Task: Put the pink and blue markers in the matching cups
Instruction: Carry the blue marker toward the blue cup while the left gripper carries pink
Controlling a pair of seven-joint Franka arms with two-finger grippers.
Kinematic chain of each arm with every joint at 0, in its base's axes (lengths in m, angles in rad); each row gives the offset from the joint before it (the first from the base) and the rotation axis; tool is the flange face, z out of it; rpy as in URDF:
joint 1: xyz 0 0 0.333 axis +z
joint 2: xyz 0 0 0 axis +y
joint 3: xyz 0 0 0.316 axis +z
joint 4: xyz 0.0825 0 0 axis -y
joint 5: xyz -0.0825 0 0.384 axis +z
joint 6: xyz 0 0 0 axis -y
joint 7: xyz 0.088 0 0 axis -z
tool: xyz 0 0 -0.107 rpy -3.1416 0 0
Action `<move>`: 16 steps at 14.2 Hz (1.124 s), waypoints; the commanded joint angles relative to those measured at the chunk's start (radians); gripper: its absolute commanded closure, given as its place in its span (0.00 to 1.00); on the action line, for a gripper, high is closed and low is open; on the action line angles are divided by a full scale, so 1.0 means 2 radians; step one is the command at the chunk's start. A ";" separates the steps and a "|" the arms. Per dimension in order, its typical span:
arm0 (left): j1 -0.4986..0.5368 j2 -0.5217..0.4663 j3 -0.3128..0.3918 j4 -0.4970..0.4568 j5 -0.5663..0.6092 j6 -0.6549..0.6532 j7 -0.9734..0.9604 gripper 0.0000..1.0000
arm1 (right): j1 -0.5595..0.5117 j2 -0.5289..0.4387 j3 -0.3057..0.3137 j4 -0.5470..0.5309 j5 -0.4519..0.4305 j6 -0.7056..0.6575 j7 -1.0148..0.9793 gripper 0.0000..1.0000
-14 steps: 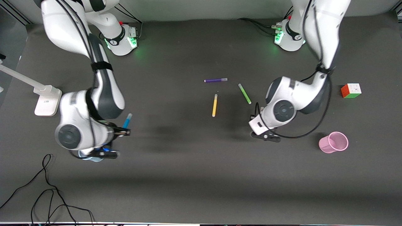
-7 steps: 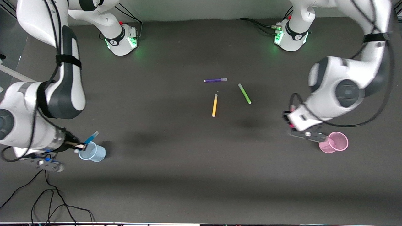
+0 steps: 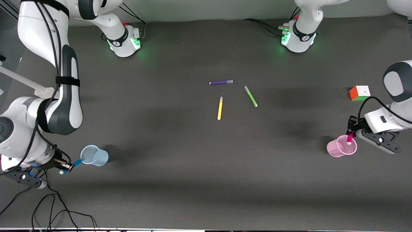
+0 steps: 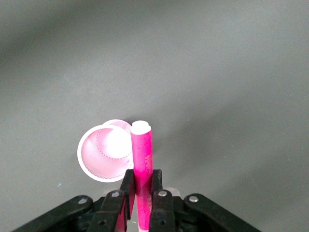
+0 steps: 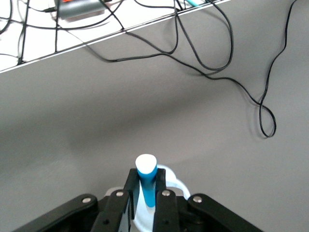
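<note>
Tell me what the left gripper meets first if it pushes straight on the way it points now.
Probably the pink cup: the left gripper holds the pink marker well above its rim, tip toward the mouth. Depth is unclear.

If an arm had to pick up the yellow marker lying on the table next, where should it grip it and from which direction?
Grip the yellow marker at mid-barrel, coming straight down from above. It lies flat on the table, so only its upper side is reachable, and its slim round barrel suits fingers closing across its width. The green marker and purple marker lie apart from it.

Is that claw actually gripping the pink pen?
Touching. In the left wrist view, the left gripper has its fingers pressed against both sides of the pink marker, beside the pink cup.
</note>
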 commanded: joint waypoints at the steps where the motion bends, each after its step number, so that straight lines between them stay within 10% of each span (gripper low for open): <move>1: 0.005 -0.006 -0.007 -0.027 -0.046 0.054 0.087 1.00 | 0.013 -0.009 -0.006 -0.048 -0.010 0.047 0.007 1.00; 12: 0.074 0.079 -0.007 -0.038 -0.271 0.096 0.466 1.00 | 0.042 -0.018 -0.006 -0.130 -0.034 0.108 0.008 1.00; 16: 0.078 0.092 -0.008 -0.033 -0.302 0.096 0.507 1.00 | 0.042 -0.017 -0.006 -0.131 -0.035 0.109 0.007 0.59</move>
